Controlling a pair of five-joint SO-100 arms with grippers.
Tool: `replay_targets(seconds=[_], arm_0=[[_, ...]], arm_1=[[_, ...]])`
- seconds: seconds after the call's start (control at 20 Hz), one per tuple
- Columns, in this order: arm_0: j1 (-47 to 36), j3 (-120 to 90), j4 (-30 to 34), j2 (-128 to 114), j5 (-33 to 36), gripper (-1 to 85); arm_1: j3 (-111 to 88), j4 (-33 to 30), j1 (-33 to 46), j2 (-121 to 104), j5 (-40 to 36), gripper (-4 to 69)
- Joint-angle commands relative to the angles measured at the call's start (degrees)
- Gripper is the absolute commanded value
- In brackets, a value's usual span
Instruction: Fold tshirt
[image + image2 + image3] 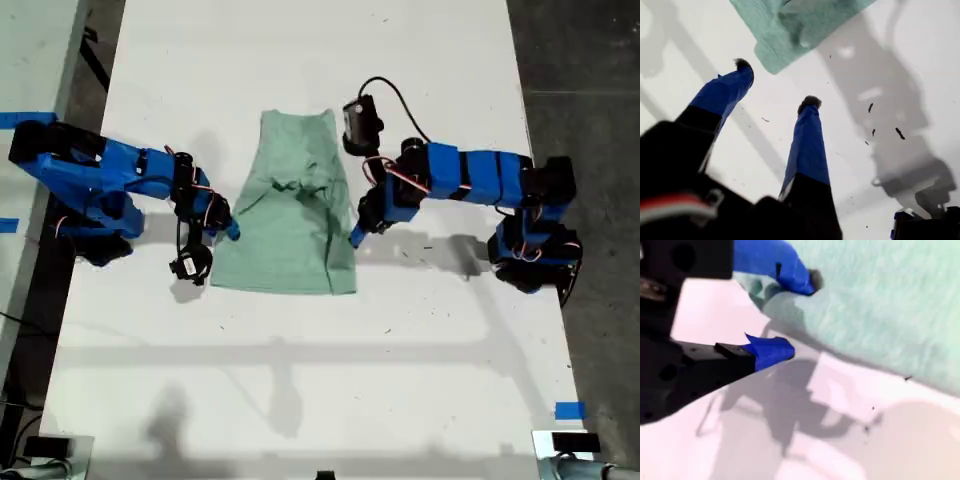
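white tabletop point(300, 380) carries everything. the tshirt point(290, 220) lies mid-tabletop between the two arms, partly gathered: narrow at the far end, wider at the near hem, with a rumpled ridge across the middle.

my first gripper point(776, 82), on the exterior view's right, hangs over bare tabletop just beside the near right corner of the cloth, fingers spread and holding nothing. my second gripper point(801, 315), on the exterior view's left, sits at the shirt's left edge, fingers spread, one tip over the cloth and one over the tabletop.

risks, as i judge them:
- a shallow bite at the edge could slip.
- closing on one layer only would drag the ridge.
- uneven pulls would skew the fold.
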State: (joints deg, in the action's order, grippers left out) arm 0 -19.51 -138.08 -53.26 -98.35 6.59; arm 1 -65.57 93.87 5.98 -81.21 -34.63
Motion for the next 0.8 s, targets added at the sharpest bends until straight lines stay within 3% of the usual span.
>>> replay_targets(seconds=[0.0,0.4,0.75], arm_0=[[-0.1,1.8,-3.6,-1.4,-2.3,2.6],[3.2,12.4,-22.0,-8.1,-8.5,0.1],[4.1,37.3,-21.3,16.9,-3.5,0.1]], arm_1=[[-0.2,-0.2,-0.9,-4.8,0.6,22.2],[-1.0,-1.3,-0.2,-4.7,-0.1,21.5],[-1.0,-1.9,-0.4,-4.7,0.1,20.9]])
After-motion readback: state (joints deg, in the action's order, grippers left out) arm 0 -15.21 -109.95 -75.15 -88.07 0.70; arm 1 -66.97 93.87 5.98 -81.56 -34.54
